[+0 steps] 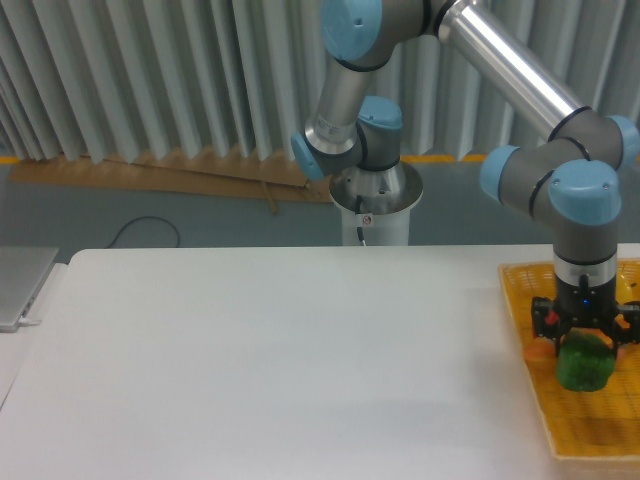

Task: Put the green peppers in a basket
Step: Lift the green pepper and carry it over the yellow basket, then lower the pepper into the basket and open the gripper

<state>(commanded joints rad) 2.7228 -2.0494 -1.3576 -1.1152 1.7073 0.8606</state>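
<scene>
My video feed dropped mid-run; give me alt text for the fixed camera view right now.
The gripper holds the green pepper over the yellow-orange basket at the white table's right edge. Something orange shows beside the gripper in the basket.

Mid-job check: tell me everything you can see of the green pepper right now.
The green pepper is a glossy, dark-green, lobed bell pepper, whole as far as shown. It hangs under the gripper, whose black fingers close on its top, so its stem is hidden. It sits within the outline of the yellow-orange woven basket, near the left rim. Whether it touches the mesh bottom cannot be told.
</scene>
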